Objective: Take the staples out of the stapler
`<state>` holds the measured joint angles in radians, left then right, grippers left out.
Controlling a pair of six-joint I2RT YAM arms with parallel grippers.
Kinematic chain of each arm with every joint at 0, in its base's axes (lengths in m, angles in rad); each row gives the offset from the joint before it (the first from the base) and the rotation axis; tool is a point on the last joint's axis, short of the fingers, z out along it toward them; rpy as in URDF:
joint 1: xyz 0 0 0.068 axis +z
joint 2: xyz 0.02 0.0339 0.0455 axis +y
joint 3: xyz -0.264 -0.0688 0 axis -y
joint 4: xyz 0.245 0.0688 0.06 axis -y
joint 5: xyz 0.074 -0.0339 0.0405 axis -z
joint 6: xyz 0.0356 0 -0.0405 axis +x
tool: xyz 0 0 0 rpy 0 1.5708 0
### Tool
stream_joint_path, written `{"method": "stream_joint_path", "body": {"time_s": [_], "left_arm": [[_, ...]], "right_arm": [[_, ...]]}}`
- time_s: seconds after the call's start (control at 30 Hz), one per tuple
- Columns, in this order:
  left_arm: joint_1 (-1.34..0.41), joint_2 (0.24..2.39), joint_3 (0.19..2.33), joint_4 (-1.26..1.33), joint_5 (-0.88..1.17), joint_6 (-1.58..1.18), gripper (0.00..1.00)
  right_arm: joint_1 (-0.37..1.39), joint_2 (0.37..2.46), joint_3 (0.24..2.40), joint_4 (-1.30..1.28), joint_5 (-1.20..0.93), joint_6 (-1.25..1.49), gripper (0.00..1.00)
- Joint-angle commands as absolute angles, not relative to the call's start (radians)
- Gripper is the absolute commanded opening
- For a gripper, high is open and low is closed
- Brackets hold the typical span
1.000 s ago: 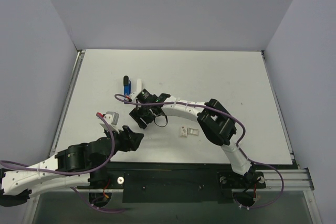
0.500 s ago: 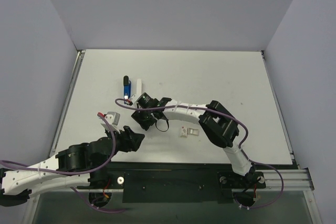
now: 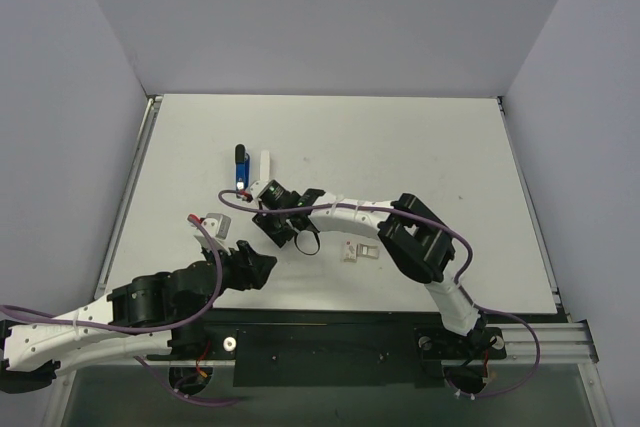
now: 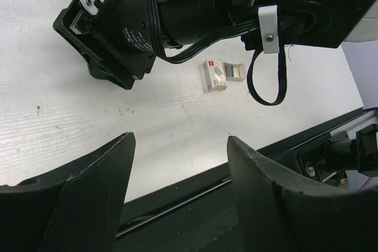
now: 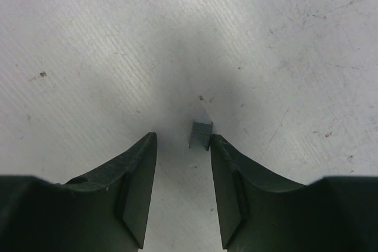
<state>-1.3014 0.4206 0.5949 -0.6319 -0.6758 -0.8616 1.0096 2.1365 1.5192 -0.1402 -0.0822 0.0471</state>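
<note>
The blue stapler (image 3: 241,171) with its black end lies at the table's left middle, seen only in the top view. A small white piece (image 3: 265,162) lies beside it. My right gripper (image 3: 275,229) points down at the table just in front of the stapler. In the right wrist view it (image 5: 183,140) is open, and a tiny grey strip of staples (image 5: 201,134) lies on the table at the tip of the right finger (image 5: 227,169). My left gripper (image 3: 250,265) is open and empty near the front edge, also in its own view (image 4: 180,137).
A small white box with a red mark and a grey piece beside it (image 3: 358,252) lies right of my right gripper, and it also shows in the left wrist view (image 4: 221,74). The right arm's black cable loop (image 4: 266,81) hangs near it. The table's dark front rail (image 4: 195,199) is under the left gripper.
The right wrist has shifted a little toward the front edge, away from the stapler. The left arm has barely moved. The stapler and the white box have stayed in place.
</note>
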Motion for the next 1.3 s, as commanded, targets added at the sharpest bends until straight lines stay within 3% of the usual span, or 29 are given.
{"method": "stream_joint_path", "body": {"time_s": [0.0,0.73,1.27], "left_arm": [[-1.302,0.417,0.598,-0.598,-0.681,-0.873,0.74],[-1.302,0.419,0.601,-0.604,-0.684,-0.874,0.74],[-1.302,0.419,0.618,-0.638,-0.698,-0.885,0.74]], "right_arm": [[1.012,2.174,1.543,-0.212,-0.04,0.094,0.36],[1.008,2.195,1.557,-0.224,0.067,0.158,0.11],[1.008,1.956,1.421,-0.198,0.123,0.273,0.06]]}}
